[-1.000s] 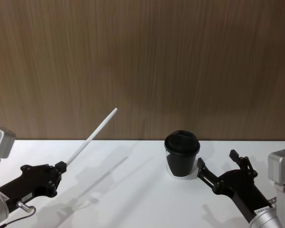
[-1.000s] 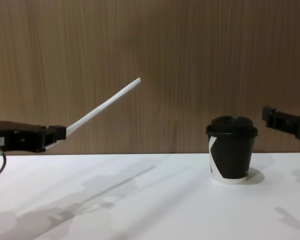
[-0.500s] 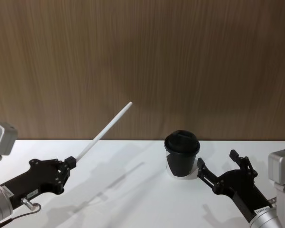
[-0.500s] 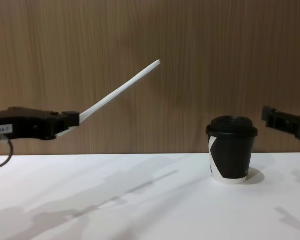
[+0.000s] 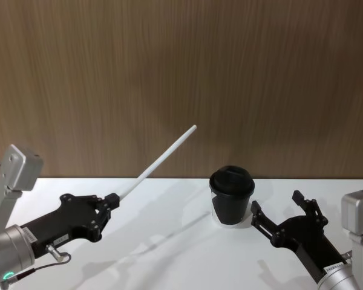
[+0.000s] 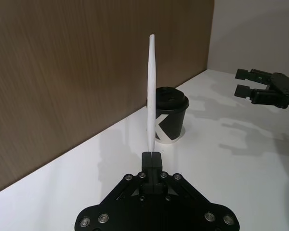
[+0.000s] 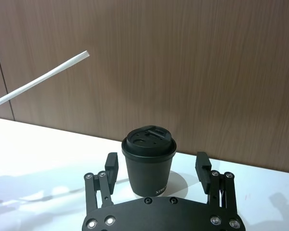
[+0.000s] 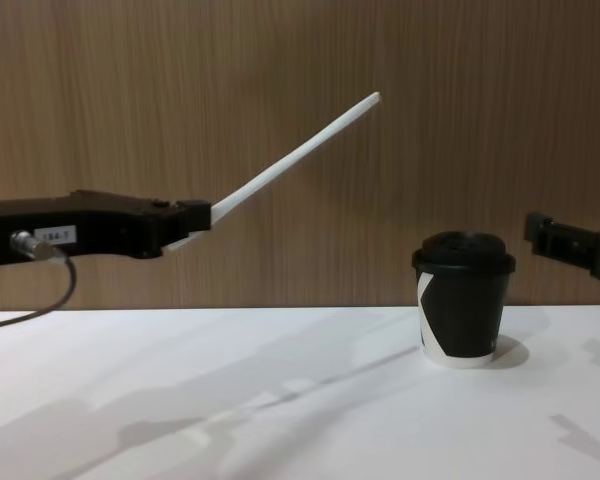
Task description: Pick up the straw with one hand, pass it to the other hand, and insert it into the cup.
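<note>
My left gripper is shut on the lower end of the white straw and holds it in the air, left of the cup. The straw slants up and to the right, and its free tip is higher than the lid. The black cup with its domed lid stands upright on the table, right of centre. My right gripper hovers low at the cup's right, open, with nothing between its fingers. In the right wrist view the cup stands just ahead of the spread fingers.
A white table spreads under both arms, with bare surface between the left gripper and the cup. A brown wood-panel wall rises along the table's far edge, close behind the cup.
My left gripper has moved right and slightly up with the straw, bringing the straw's tip closer to the cup. The right gripper and the cup have not moved.
</note>
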Controlling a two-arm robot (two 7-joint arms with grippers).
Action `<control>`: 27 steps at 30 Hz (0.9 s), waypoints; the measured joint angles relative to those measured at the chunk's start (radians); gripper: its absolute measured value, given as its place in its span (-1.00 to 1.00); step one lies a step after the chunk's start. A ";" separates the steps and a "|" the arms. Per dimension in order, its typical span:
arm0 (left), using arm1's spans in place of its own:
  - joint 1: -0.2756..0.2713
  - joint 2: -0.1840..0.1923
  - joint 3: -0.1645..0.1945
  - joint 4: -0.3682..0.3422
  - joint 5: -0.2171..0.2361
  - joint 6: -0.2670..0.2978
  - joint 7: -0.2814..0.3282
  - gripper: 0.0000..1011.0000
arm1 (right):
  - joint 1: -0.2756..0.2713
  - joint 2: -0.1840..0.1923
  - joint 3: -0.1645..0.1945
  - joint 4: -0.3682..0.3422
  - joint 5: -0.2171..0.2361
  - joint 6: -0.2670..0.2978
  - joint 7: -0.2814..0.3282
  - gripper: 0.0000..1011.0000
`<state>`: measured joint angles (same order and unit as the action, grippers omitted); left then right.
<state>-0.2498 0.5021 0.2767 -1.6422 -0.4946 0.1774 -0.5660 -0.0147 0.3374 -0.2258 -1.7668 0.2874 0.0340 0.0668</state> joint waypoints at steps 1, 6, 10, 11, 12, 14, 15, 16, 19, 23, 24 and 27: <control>-0.003 -0.001 0.003 0.002 0.000 -0.001 -0.002 -1.00 | 0.000 0.000 0.000 0.000 0.000 0.000 0.000 0.98; -0.022 -0.006 0.021 0.010 -0.001 -0.008 -0.016 -1.00 | 0.000 0.000 0.000 0.000 0.000 0.000 0.000 0.98; -0.032 -0.009 0.030 0.014 -0.002 -0.012 -0.023 -1.00 | 0.000 0.000 0.000 0.000 0.000 0.000 0.000 0.98; -0.034 -0.009 0.032 0.015 -0.002 -0.013 -0.024 -1.00 | 0.000 0.000 0.000 0.000 0.000 0.000 0.000 0.98; -0.037 -0.010 0.035 0.017 -0.002 -0.014 -0.026 -1.00 | 0.000 0.000 0.000 0.000 0.000 0.000 0.000 0.98; -0.039 -0.011 0.037 0.017 -0.002 -0.015 -0.028 -1.00 | 0.000 0.000 0.000 0.000 0.000 0.000 0.000 0.98; -0.041 -0.012 0.038 0.018 -0.002 -0.016 -0.028 -1.00 | 0.000 0.000 0.000 0.000 0.000 0.000 0.000 0.98; -0.043 -0.012 0.040 0.019 -0.003 -0.016 -0.030 -1.00 | 0.000 0.000 0.000 0.000 0.000 0.000 0.000 0.98; -0.047 -0.013 0.044 0.021 -0.003 -0.017 -0.032 -1.00 | 0.000 0.000 0.000 0.000 0.000 0.000 0.000 0.98; -0.050 -0.014 0.047 0.022 -0.003 -0.019 -0.034 -1.00 | 0.000 0.000 0.000 0.000 0.000 0.000 0.000 0.98; -0.051 -0.014 0.048 0.022 -0.004 -0.019 -0.035 -1.00 | 0.000 0.000 0.000 0.000 0.000 0.000 0.000 0.98; -0.052 -0.015 0.049 0.023 -0.004 -0.020 -0.036 -1.00 | 0.000 -0.001 0.001 -0.001 0.001 0.001 0.002 0.98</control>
<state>-0.3021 0.4872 0.3261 -1.6190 -0.4984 0.1573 -0.6022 -0.0142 0.3365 -0.2251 -1.7678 0.2886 0.0350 0.0687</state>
